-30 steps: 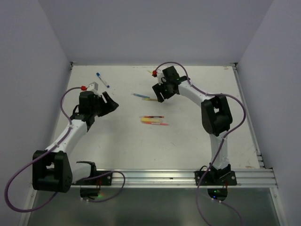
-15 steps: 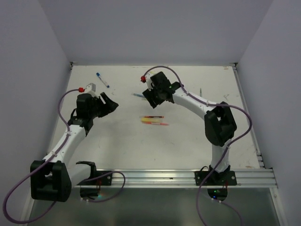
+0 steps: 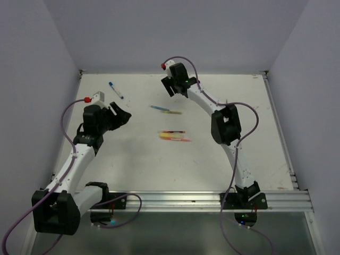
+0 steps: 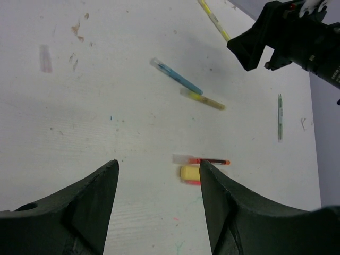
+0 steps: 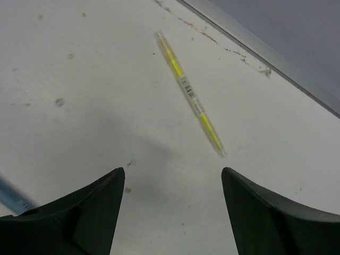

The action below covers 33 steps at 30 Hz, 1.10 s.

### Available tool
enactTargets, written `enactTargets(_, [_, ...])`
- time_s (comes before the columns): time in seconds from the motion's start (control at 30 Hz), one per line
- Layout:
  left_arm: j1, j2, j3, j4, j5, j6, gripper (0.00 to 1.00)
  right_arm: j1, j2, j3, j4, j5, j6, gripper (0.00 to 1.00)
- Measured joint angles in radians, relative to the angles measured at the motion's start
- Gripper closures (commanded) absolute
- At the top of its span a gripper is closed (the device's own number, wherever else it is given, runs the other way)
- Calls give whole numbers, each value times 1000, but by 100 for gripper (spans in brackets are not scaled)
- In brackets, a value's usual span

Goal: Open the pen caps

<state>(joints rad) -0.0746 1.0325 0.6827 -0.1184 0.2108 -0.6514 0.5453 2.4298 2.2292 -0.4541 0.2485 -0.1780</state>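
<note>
Several thin pens lie on the white table [image 3: 133, 159]. A blue-and-white pen [image 3: 116, 90] is at the back left. A blue pen [image 3: 158, 108] and a yellow pen [image 3: 173, 112] lie end to end in the middle. Red [image 3: 173, 132], yellow [image 3: 168, 136] and pink [image 3: 182, 140] pens lie close together nearer me. My left gripper [image 3: 123, 117] hangs open and empty over bare table, left of this group [image 4: 210, 160]. My right gripper [image 5: 172, 175] is open and empty just short of a yellow-green pen [image 5: 188, 93] near the back edge. Every pen cap I can make out sits on its pen.
A thin grey pen [image 4: 279, 117] lies alone to the right. The table's metal rim [image 5: 255, 48] and the back wall run close behind the yellow-green pen. Side walls enclose the table. The right arm's elbow [image 3: 225, 125] stands over the right middle.
My right gripper has swung from over the blue and yellow pens back toward the far edge, and its jaws have widened. My left arm has drawn slightly left.
</note>
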Motion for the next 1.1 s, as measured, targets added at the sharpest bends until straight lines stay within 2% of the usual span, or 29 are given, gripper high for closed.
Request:
enactTargets(0.13, [0, 1, -3, 23, 14, 0, 35, -68, 60, 18, 21, -42, -48, 12])
enactTargets(0.23, [0, 10, -11, 60, 32, -3, 35, -111, 82, 29, 34, -80, -91, 11])
enactTargets(0.43, [0, 56, -25, 127, 79, -19, 35, -147, 151, 164, 27, -203, -112, 1])
enactTargets(0.6, [0, 57, -27, 147, 101, -20, 35, -149, 204, 248, 6, -299, -106, 1])
enactTargets(1.1, [0, 13, -41, 185, 144, -23, 36, -187, 285, 262, -5, -374, -21, 1])
